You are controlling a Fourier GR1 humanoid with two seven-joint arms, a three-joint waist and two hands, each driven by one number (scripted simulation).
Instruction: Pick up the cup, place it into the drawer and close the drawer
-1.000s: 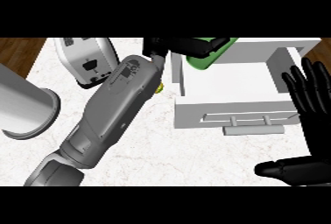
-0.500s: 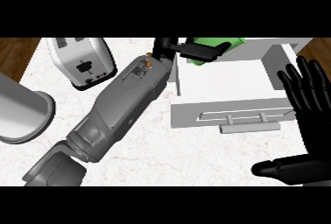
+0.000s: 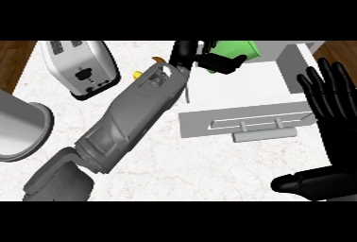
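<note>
Cup (image 3: 235, 49) over open drawer (image 3: 241, 92); white marbled counter (image 3: 209, 163), wooden floor (image 3: 14, 56) beyond.

A white, faintly veined bench (image 3: 209, 170) fills the view. Brown wooden floor (image 3: 14, 59) shows past its far corners. A silver toaster (image 3: 80, 66) stands far left, a grey round vessel (image 3: 17, 127) nearer.

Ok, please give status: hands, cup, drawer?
Left hand shut on green cup, above open drawer, far left corner. Right hand open, resting at right edge. Cup not yet released.
</note>
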